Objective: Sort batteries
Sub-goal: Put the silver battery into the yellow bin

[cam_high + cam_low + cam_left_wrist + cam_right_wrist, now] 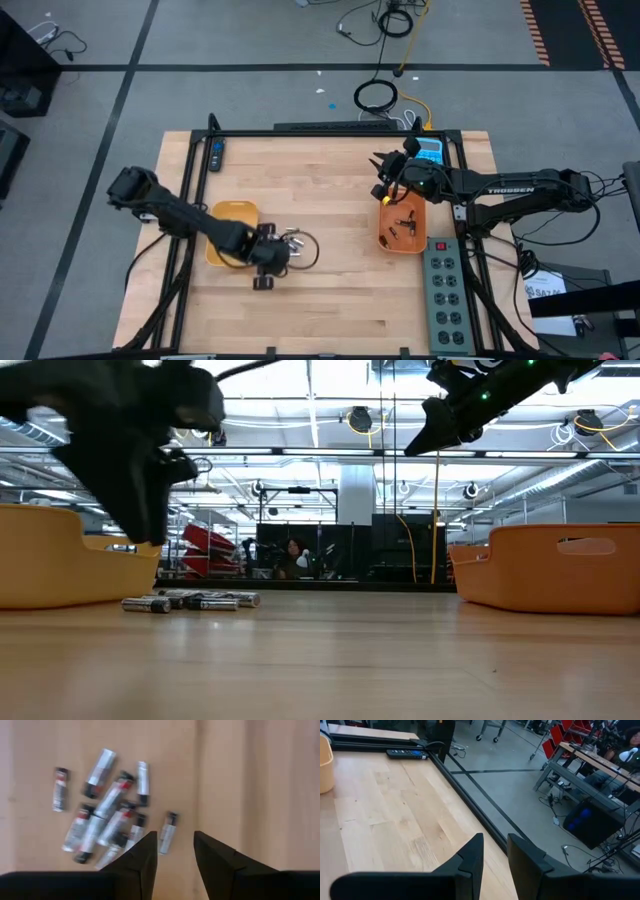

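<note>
Batteries (107, 815) clustered on table (330, 190), just beyond left gripper (175, 851); jaws parted, empty. Right gripper (494, 851) raised over right tray (402, 226), jaws slightly apart, empty.

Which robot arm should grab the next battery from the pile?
Probably the left. The left gripper hovers open right over the batteries, while the right gripper is up near the right tray.
</note>
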Available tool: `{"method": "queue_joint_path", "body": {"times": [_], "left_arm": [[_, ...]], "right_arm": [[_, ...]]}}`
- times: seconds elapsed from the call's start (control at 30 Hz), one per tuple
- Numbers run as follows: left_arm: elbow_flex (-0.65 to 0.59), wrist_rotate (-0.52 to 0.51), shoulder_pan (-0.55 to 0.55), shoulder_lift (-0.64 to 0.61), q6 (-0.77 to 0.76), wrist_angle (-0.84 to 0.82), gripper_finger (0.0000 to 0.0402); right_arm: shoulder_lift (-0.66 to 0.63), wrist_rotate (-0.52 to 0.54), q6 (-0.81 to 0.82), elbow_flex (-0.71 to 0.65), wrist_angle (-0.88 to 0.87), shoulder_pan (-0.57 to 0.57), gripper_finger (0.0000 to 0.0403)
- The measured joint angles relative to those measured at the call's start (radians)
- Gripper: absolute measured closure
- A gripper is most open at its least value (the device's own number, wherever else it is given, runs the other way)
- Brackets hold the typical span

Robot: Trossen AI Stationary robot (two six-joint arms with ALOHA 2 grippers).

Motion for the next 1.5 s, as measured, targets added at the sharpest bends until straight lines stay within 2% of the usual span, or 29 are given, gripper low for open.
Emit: {"method": "queue_joint_path", "body": {"times": [0.13,0.5,0.83,0.97,1.13,1.5], "left_arm": [[0.000,-0.021,-0.041,0.046,-0.034,0.011,0.0262],[0.000,-0.095,-0.044,0.150,-0.001,0.050,0.0262],[-0.001,-0.075,-0.037,0.195,0.034,0.065,0.0266],[-0.015,-0.025,-0.032,0.200,0.046,0.091,0.0295],[-0.018,0.020,-0.028,0.203,0.076,0.096,0.0377],[-0.020,0.013,-0.029,0.180,0.072,0.098,0.0382]], "right_arm": [[0.000,-0.003,0.000,0.000,0.009,0.000,0.0323],[0.000,-0.052,0.017,0.000,0.007,0.001,0.0323],[0.000,-0.052,0.017,0.000,0.005,0.001,0.0323],[0.000,-0.052,0.017,0.000,0.005,0.001,0.0323],[0.000,-0.053,0.016,0.000,0.005,0.001,0.0323],[0.000,-0.053,0.016,0.000,0.004,0.001,0.0323]]}}
